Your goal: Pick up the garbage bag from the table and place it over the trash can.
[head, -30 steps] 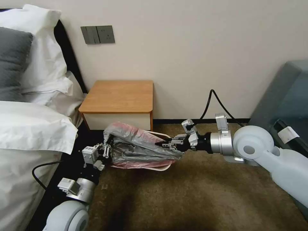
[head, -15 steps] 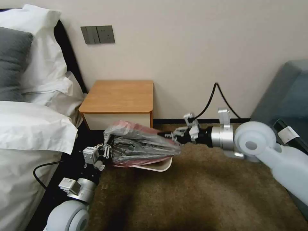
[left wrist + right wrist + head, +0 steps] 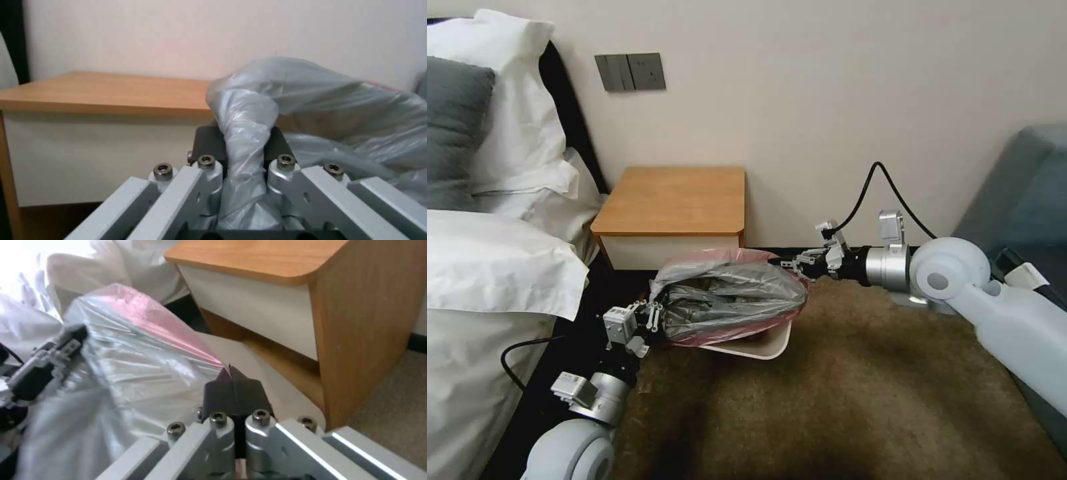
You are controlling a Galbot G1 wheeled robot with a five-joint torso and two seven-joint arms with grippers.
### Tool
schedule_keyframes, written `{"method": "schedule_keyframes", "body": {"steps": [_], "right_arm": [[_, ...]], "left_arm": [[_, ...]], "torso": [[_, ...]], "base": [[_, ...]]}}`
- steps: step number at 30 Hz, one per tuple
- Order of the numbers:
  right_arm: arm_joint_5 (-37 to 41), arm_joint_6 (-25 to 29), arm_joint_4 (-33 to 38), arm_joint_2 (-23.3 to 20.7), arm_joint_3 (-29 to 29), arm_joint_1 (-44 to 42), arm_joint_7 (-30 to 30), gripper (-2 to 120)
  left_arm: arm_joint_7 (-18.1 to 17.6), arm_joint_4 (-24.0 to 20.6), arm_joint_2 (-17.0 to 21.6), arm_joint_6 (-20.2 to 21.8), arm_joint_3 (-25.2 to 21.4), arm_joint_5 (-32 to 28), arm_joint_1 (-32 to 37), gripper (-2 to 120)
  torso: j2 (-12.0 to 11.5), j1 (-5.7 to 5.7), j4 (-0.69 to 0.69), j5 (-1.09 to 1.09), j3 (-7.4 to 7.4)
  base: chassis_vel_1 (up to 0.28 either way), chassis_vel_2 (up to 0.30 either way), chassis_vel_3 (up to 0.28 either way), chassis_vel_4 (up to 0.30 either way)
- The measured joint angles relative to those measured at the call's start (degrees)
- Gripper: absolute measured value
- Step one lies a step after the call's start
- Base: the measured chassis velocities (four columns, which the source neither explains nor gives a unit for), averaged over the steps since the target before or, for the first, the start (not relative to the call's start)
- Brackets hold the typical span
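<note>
The head camera looks forward and down from well back; both wrist cameras sit close, the left facing toward 12 o'clock and the right toward 10 o'clock, each past its hand, sharing the counter and garbage bag.

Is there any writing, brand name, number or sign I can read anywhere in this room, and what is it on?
None can be read.
The wall switch panel carries no legible marking.
The white tag beside the right arm looks blank.
The garbage bag, trash can and table show no print.
</note>
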Motion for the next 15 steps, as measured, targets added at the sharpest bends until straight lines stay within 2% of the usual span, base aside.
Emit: {"method": "schedule_keyframes", "body": {"steps": [6,15], "right_arm": [[-2.88,1.69,-3.44,0.33,-4.19,3.16,-4.04,0],[-5.70,2.87,-5.21,0.11,-4.83,2.52,-6.86,0]], "left_arm": [[1.60,0.04,-0.68,-0.70,-0.21,-0.93,-0.04,8],[1.96,0.16,-0.98,-0.74,-0.31,-3.26,-0.02,8]], "torso": [[0.00,0.00,0.01,0.00,0.00],[0.00,0.00,0.01,0.00,0.00]], "base": [[0.000,0.000,0.000,0.000],[0.000,0.000,0.000,0.000]]}}
